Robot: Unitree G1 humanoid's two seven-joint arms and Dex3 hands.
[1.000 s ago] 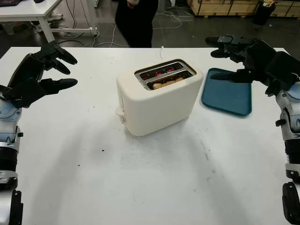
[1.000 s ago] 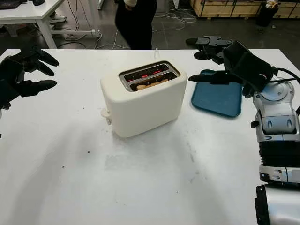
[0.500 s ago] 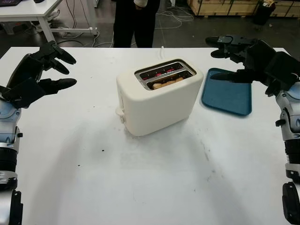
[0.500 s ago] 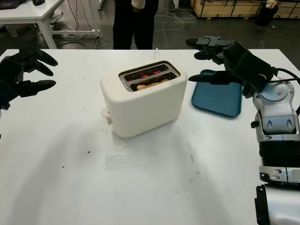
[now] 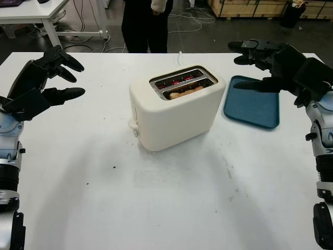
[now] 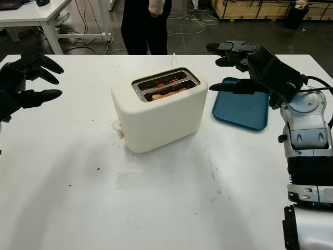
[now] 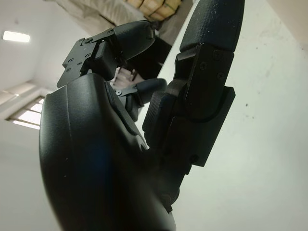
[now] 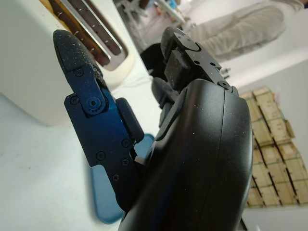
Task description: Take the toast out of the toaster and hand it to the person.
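No legible text, label, brand or number on any surface.

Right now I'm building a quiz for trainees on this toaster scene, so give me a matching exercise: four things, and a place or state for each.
Things:
1. toast
2. blue tray
3. left hand
4. person

Places or states:
A. standing beyond the table's far edge
B. open, raised at the table's left side
C. down in the toaster's nearer slot
D. lying flat on the table, right of the toaster

Pairs: 1-C, 2-D, 3-B, 4-A
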